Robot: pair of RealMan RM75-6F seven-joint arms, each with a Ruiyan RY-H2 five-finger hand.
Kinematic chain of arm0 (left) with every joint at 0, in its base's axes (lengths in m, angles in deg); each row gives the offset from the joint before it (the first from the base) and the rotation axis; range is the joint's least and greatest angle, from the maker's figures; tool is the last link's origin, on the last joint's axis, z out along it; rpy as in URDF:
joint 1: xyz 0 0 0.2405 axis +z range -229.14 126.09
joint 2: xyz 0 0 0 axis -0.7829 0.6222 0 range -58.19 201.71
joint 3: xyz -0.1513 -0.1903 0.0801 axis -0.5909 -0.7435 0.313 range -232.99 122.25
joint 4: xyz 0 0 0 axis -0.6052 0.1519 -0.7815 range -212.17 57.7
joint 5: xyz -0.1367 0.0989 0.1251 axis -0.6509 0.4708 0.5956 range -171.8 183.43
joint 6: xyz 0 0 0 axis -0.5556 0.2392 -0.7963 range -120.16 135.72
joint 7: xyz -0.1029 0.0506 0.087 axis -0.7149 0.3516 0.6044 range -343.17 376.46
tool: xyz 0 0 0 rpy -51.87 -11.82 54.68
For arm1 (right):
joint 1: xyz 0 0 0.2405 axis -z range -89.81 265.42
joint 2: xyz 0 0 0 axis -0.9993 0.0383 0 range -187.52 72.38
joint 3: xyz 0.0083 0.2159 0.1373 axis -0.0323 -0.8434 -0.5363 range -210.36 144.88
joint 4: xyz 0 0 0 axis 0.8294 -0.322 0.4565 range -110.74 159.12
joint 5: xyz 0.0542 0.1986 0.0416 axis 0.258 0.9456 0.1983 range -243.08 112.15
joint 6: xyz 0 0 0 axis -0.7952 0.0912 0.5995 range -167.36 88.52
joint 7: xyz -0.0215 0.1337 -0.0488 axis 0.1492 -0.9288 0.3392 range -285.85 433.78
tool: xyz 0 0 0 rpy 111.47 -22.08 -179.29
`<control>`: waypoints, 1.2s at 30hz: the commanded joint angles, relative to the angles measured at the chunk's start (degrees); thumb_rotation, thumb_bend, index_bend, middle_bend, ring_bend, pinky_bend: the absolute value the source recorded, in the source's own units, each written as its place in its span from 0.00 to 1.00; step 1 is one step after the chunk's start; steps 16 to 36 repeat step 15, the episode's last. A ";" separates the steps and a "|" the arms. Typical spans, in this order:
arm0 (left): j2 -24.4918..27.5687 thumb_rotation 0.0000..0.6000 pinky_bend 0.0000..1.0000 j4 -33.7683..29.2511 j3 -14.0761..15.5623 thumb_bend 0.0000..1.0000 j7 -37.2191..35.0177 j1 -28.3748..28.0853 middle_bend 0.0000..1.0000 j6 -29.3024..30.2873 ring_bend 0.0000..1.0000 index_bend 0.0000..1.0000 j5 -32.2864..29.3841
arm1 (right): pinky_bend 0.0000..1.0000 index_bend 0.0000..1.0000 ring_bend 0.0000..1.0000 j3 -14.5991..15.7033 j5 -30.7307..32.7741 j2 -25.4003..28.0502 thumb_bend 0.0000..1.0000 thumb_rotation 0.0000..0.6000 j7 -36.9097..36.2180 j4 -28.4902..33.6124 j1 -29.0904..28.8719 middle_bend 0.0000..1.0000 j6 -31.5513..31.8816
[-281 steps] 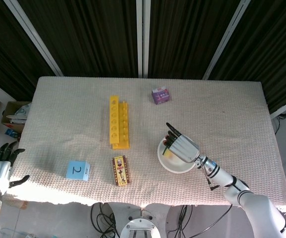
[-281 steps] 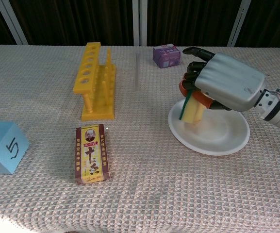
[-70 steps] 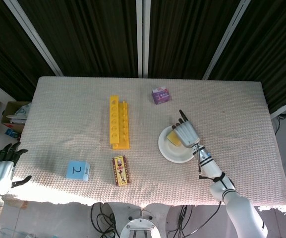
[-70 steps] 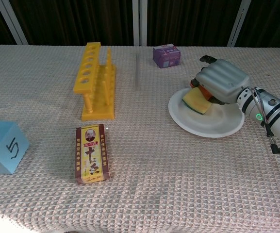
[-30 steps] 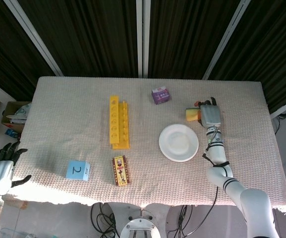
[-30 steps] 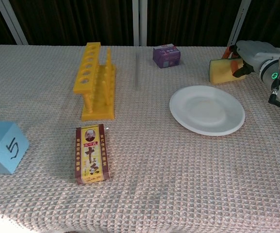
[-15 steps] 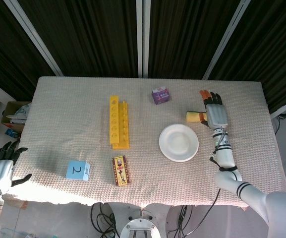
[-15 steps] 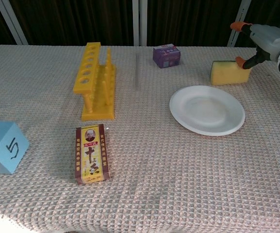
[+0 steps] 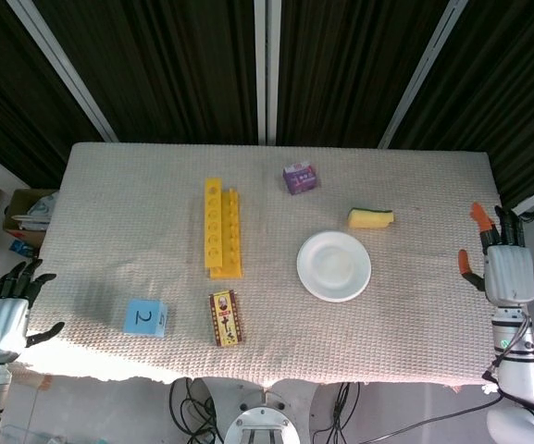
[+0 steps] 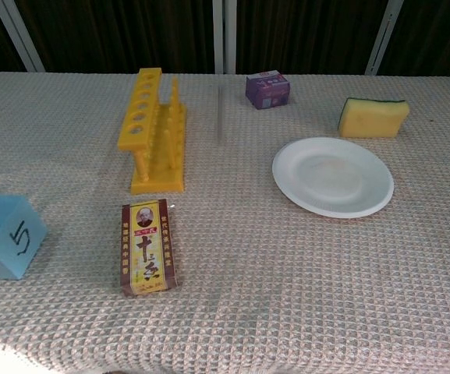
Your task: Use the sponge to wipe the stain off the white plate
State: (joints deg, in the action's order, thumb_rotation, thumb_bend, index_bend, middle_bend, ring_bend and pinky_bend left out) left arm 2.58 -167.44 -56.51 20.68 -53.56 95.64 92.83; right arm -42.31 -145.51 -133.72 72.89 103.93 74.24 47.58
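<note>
The white plate point(image 9: 334, 265) point(image 10: 332, 177) lies right of the table's middle, and I see no stain on it. The yellow sponge point(image 9: 370, 218) point(image 10: 372, 117) lies on the cloth just behind the plate, to its right, with nothing touching it. My right hand point(image 9: 506, 269) hangs off the table's right edge with its fingers spread and nothing in them. My left hand point(image 9: 1, 315) is off the table's left front corner, fingers apart and empty. Neither hand shows in the chest view.
A yellow rack point(image 9: 221, 227) point(image 10: 151, 127) stands left of the plate. A purple box point(image 9: 299, 178) point(image 10: 267, 89) sits at the back. A brown-and-yellow carton point(image 9: 223, 317) point(image 10: 148, 246) and a blue numbered cube point(image 9: 145, 317) point(image 10: 0, 235) lie near the front.
My right hand has let go of the sponge behind the plate and pulled back to the right, off the table's edge. The sponge stays where it was set down. The left hand has not moved.
</note>
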 commanded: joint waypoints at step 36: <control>-3.46 1.00 0.15 2.74 0.77 0.09 1.11 0.17 0.07 0.92 0.05 0.23 1.96 | 0.06 0.03 0.04 10.44 -10.01 6.91 0.42 1.00 -10.25 3.59 11.08 0.16 6.91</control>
